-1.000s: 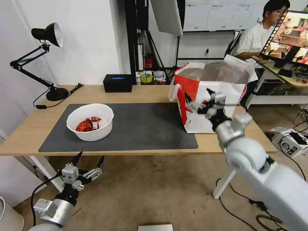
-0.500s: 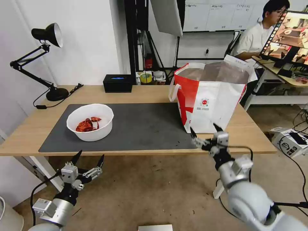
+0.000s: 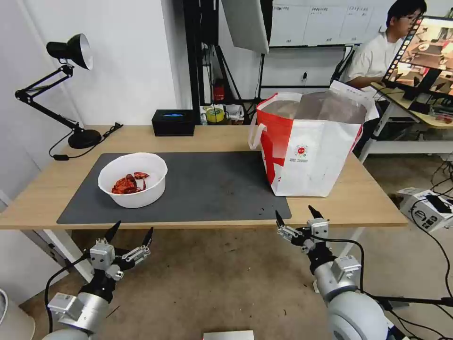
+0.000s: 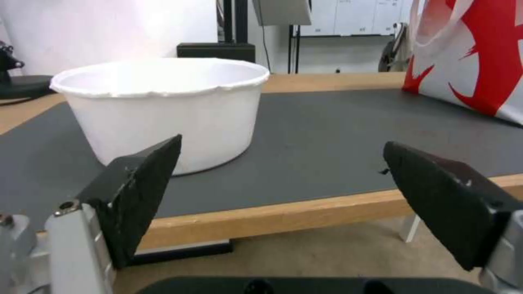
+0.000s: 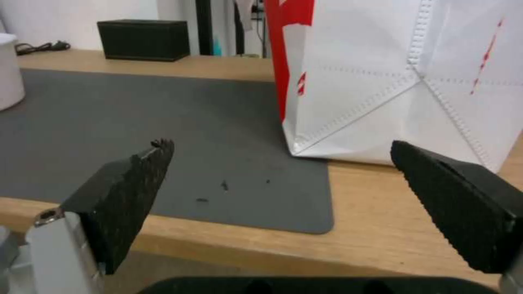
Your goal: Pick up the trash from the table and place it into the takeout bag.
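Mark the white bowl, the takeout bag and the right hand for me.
white bowl (image 3: 141,196): head view, on its outer front wall.
takeout bag (image 3: 311,170): head view, on its white front panel below the round logo.
right hand (image 3: 296,218): head view, midway between its open fingertips, at the table edge.

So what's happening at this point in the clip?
Nothing is being held. Both grippers hang open at the near edge of the table: the left gripper in front of the white bowl of red scraps, the right gripper in front of the takeout bag. The bowl sits on the grey mat, apart from the bag.
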